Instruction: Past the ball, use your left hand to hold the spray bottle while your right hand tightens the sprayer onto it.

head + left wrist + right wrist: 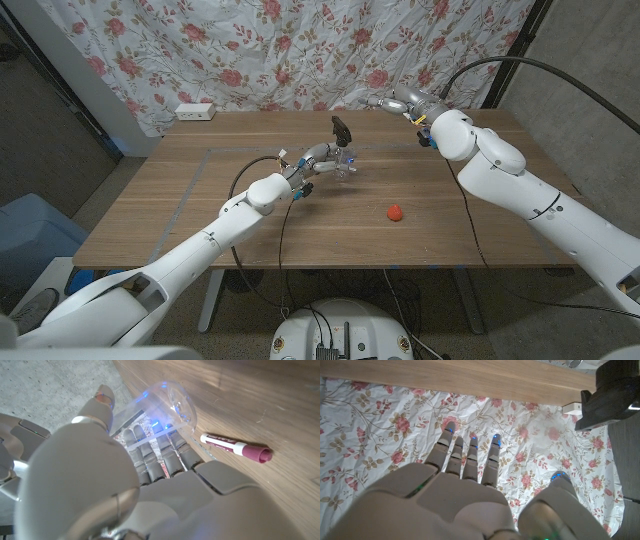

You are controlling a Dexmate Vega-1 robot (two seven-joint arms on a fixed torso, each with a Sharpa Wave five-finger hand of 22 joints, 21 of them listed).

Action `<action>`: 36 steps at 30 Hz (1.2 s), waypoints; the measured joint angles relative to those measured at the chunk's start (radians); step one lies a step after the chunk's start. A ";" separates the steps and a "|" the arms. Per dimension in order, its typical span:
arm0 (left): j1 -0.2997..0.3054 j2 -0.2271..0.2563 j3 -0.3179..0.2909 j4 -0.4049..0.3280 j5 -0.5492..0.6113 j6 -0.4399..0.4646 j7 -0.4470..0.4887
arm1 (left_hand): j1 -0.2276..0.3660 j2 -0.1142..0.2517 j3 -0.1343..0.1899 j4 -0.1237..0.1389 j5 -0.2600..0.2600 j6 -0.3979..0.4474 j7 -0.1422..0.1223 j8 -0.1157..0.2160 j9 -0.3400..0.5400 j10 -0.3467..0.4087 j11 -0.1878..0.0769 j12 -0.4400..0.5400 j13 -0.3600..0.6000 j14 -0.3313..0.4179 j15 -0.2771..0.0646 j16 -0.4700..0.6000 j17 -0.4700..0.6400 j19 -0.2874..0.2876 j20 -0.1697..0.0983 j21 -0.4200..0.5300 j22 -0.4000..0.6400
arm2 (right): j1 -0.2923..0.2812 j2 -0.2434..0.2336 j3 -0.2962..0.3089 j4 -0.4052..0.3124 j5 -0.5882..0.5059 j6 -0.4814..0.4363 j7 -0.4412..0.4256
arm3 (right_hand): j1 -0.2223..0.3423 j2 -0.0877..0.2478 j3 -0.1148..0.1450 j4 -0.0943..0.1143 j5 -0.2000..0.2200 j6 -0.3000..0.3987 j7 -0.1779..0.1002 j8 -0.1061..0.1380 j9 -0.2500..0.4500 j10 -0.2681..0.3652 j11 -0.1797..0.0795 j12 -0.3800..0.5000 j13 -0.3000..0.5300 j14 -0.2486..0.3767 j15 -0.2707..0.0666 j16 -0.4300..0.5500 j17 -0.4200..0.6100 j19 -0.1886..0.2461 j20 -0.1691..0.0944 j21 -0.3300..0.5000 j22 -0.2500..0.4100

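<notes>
Spray bottle (pixel 343 165), clear plastic, contents could not be made out, was gripped by the left hand (pixel 316 160) near the table's (pixel 180 215) middle, black sprayer (pixel 341 129) on top. In the left wrist view the fingers (pixel 160 457) wrapped the bottle (pixel 165 407), with a marker (pixel 235 447) on the wood just beside. Red ball (pixel 396 212) lay nearer the front edge, apart from the bottle. Right hand (pixel 400 103) hovered at the back edge, just right of the middle, fingers (pixel 470 457) spread, holding nothing, before the floral curtain (pixel 300 50). A white power strip (pixel 194 112) sat at the back edge.
</notes>
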 measured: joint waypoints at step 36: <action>0.071 -0.040 -0.024 0.026 -0.013 -0.043 0.112 | -0.022 -0.011 -0.001 0.019 0.000 -0.030 -0.032 -0.222 -0.020 -0.166 -0.027 -0.040 -0.120 -0.182 0.013 -0.074 -0.100 -0.079 -0.015 -0.015 0.000 | -0.155 0.067 0.145 0.234 0.435 0.361 -0.328 | -0.028 0.056 0.000 0.000 -0.005 -0.114 -0.010 -0.020 -0.005 -0.066 -0.016 -0.012 -0.009 -0.049 -0.020 -0.035 -0.012 -0.065 -0.062 -0.015 -0.005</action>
